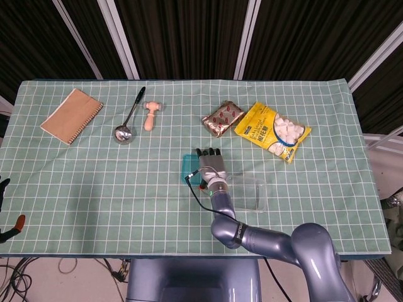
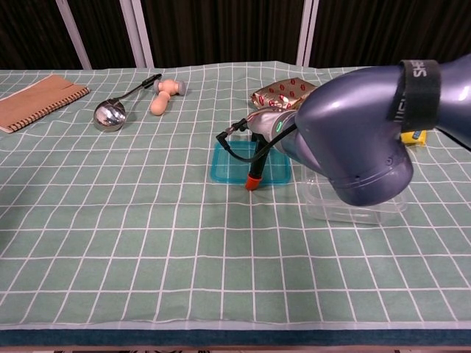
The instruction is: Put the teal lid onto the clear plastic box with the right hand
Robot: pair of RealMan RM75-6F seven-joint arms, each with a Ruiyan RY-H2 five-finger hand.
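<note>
The worktop (image 1: 94, 189) is being covered by a green checked cloth. Nearest the robot, the right arm (image 2: 360, 132) is being stretched out over the clear box (image 1: 252, 194), which is lying on the cloth just right of the lid (image 2: 234, 163). The box is being partly hidden by the arm in the chest view.

The teal lid is lying flat on the worktop, touching or nearly touching the left side of the box; it is not on the box. The right hand (image 1: 211, 165) is being held over the right part of the lid, fingers pointing away from the robot and lying fairly straight and close together. Nothing is being gripped by it as far as can be seen; whether the fingertips are touching the lid cannot be told. The black thumb with an orange tip (image 2: 252, 181) is reaching from the hand down to the lid's near edge.

The left hand is being partly shown in the head view only.

Beyond the lid and to its right, a foil packet (image 1: 222, 118) and a yellow snack bag (image 1: 273, 131) are lying side by side. Beyond the lid and to its left, a small wooden piece (image 1: 150, 116), a ladle (image 1: 128, 119) and, farthest left, a notebook (image 1: 71, 115) are lying.
</note>
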